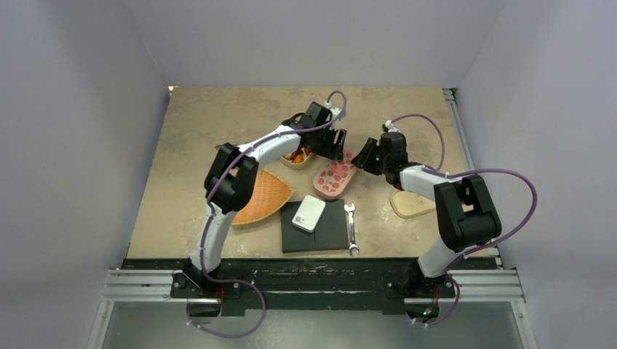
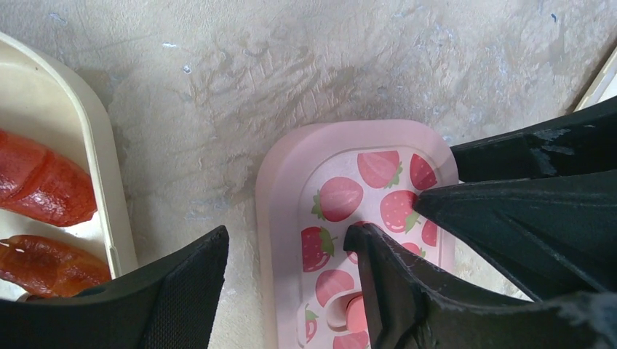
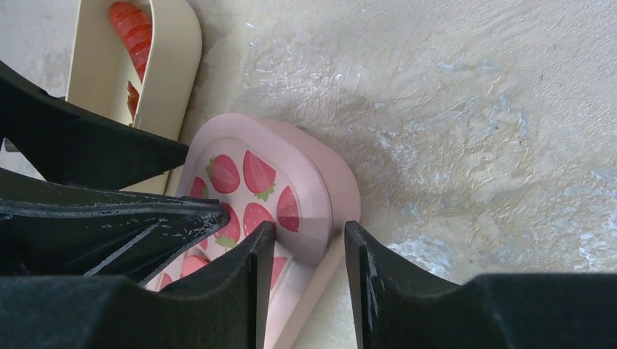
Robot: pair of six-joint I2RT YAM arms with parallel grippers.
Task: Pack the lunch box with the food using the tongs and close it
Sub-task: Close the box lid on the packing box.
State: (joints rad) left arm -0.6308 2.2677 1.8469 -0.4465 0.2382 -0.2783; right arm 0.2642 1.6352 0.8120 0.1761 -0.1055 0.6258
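The cream lunch box (image 1: 297,155) lies open with red and orange food (image 2: 44,190) in it; its rim (image 2: 116,218) shows in the left wrist view. Beside it, a pink box with a strawberry-print lid (image 1: 333,179) stands on the table. My left gripper (image 2: 287,233) stands open astride the lid's left rim (image 2: 280,182), one finger on the table side and one over the print. My right gripper (image 3: 309,227) is open astride the lid's opposite rim (image 3: 327,189), with a thin gap still showing at the outer finger. The two grippers nearly meet over the lid. The tongs are out of view.
An orange woven tray (image 1: 263,196) lies at the left. A black mat (image 1: 327,231) near the front edge carries a small white box (image 1: 308,213), with a silver wrench (image 1: 351,227) beside it. A beige oval board (image 1: 409,203) sits under the right arm.
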